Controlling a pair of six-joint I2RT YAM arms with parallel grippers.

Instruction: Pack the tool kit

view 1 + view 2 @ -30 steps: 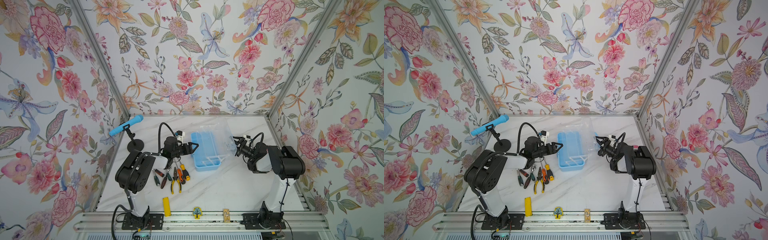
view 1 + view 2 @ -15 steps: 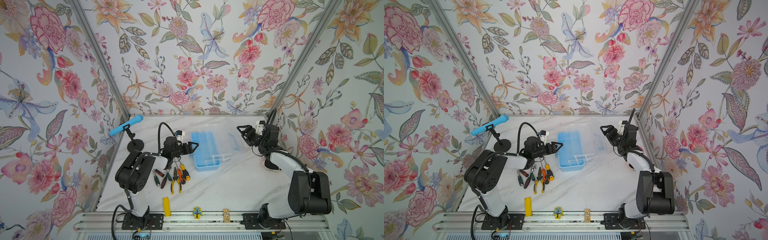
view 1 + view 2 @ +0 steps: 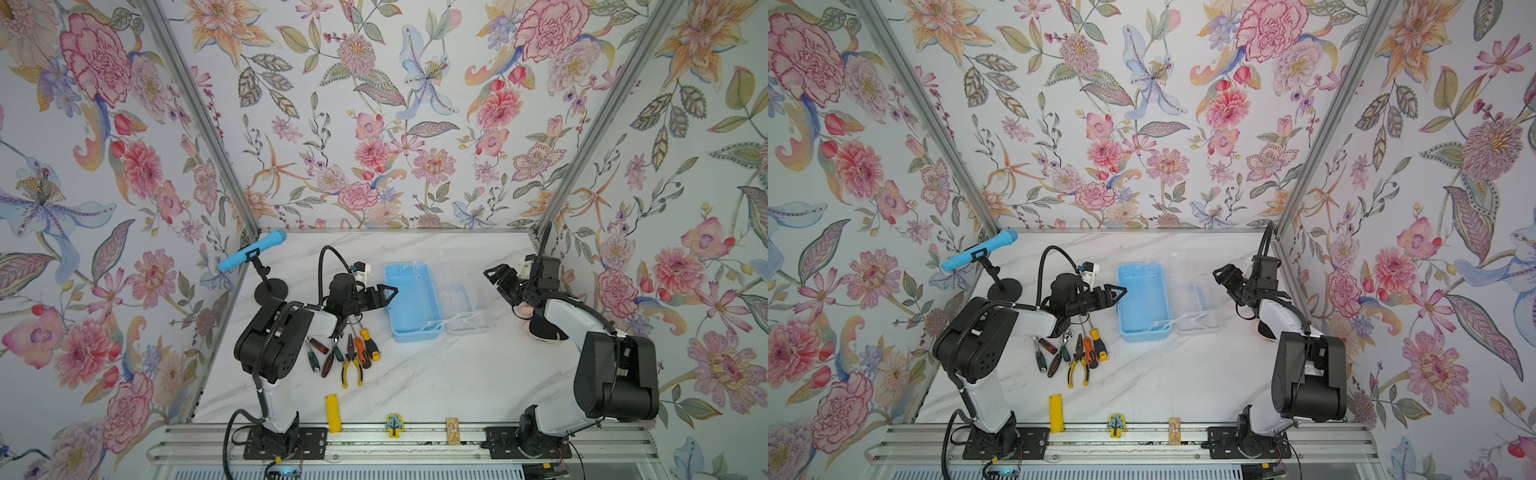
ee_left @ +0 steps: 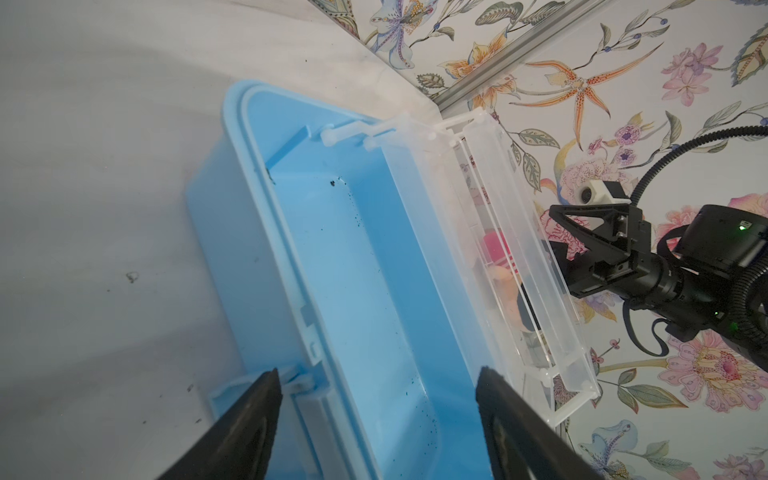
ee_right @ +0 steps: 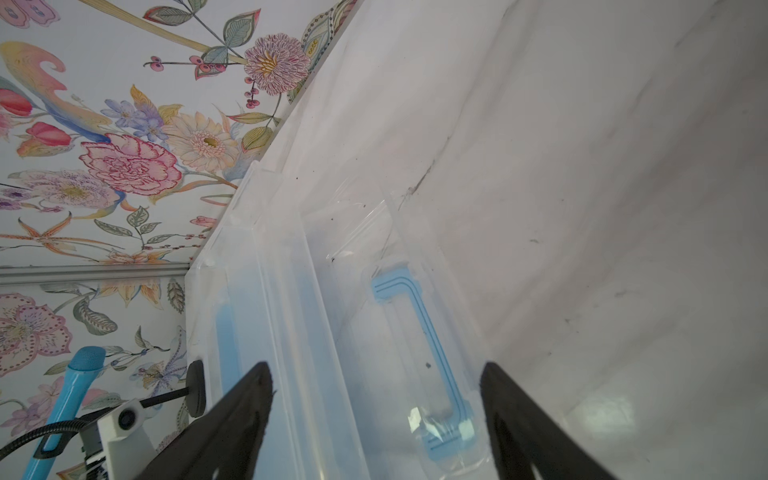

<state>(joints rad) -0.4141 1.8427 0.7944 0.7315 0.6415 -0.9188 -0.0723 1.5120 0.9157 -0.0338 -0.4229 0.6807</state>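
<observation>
Worktop (image 3: 436, 374) in white marble pattern, seen from above. Left arm (image 3: 274, 336) stands at the front left, elbow folded low, forearm reaching right. The left tool (image 3: 388, 293) points at the left long wall of the light-blue box (image 3: 411, 299), jaws spread wide and gripping nothing. Below that forearm, yellow-handled pliers (image 3: 351, 370) and screwdrivers (image 3: 369, 347) lie side by side on the worktop, outside the box. The box sits mid-worktop, its clear lid (image 3: 465, 299) lying open flat on its right. Right arm (image 3: 615, 374) rises from the front right corner, wrist bent back leftward. The right tool (image 3: 494, 280) hovers just beyond the lid's right edge, jaws wide apart and holding nothing.
</observation>
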